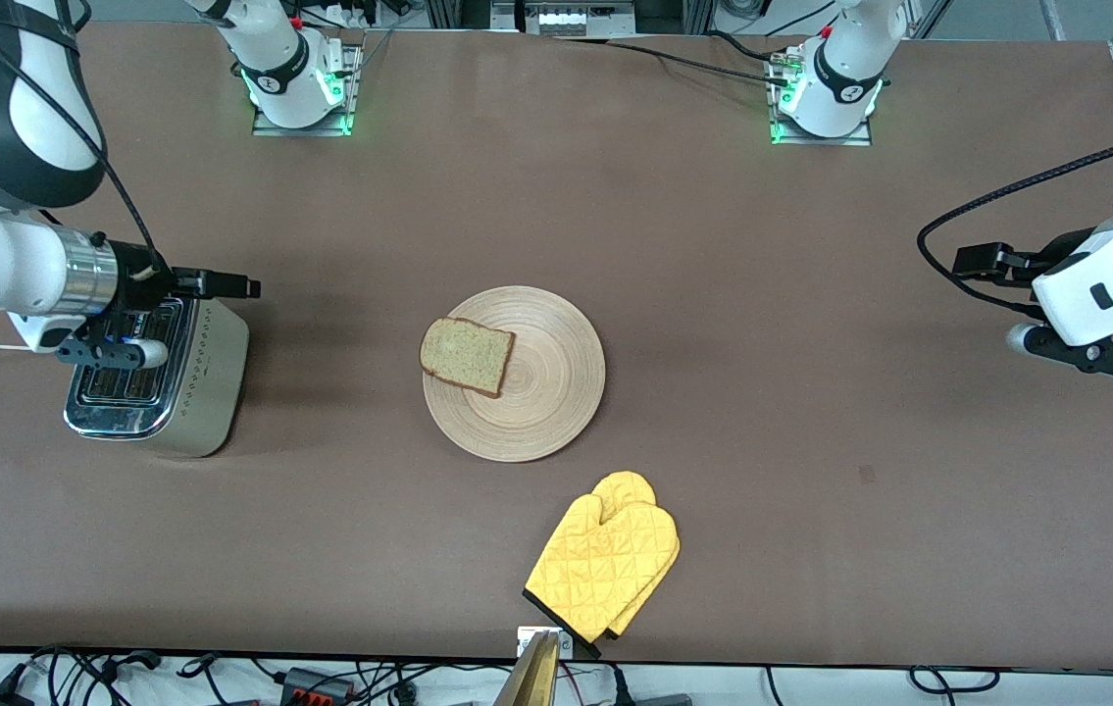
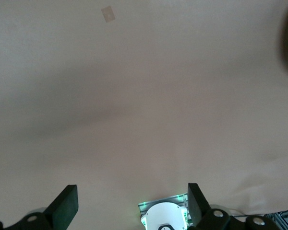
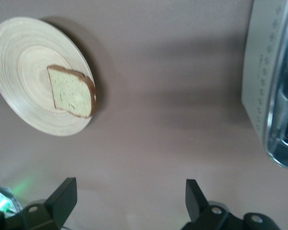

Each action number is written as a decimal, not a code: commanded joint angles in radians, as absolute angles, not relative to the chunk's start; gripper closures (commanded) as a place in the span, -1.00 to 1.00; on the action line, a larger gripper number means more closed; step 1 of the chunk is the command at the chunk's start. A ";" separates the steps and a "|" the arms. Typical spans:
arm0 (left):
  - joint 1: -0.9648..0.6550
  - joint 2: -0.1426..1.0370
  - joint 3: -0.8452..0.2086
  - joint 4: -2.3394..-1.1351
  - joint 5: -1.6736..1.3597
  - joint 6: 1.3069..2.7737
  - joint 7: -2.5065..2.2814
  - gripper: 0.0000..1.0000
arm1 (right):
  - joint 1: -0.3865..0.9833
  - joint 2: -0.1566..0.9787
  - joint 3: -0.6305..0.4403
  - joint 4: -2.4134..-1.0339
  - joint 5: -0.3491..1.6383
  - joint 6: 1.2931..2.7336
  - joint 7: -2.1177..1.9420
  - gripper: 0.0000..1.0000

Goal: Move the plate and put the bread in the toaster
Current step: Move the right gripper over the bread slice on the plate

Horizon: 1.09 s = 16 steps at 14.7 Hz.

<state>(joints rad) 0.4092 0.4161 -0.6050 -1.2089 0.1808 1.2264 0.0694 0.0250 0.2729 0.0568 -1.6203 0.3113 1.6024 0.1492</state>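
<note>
Plate point(image 1: 556, 392): mid-table, landmark.
Bread point(image 1: 466, 355): on plate's edge toward toaster point(image 1: 164, 378).
Toaster: well apart from plate, right arm's end.
Right gripper point(image 3: 129, 201): over toaster, spread wide, empty.
Left gripper point(image 2: 132, 203): over bare table, well apart from plate, spread wide, empty.
Mitts point(image 1: 605, 554): nearer the front camera than plate.

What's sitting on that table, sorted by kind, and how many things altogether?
Plate: 1
Bread: 1
Toaster: 1
Oven mitts: 2
Total: 5
</note>
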 commanded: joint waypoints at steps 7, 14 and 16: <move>0.014 -0.019 -0.036 -1.671 0.008 1.607 0.006 -1.00 | 0.175 0.236 0.061 -1.952 0.432 2.070 0.336 -1.00; 0.002 -0.072 -0.021 -1.746 0.012 1.724 0.006 -1.00 | 0.278 0.291 0.061 -2.048 0.482 2.338 0.333 -1.00; 0.002 -0.071 -0.023 -1.736 0.012 1.724 0.006 -1.00 | 0.319 0.322 0.061 -2.052 0.485 2.419 0.337 -1.00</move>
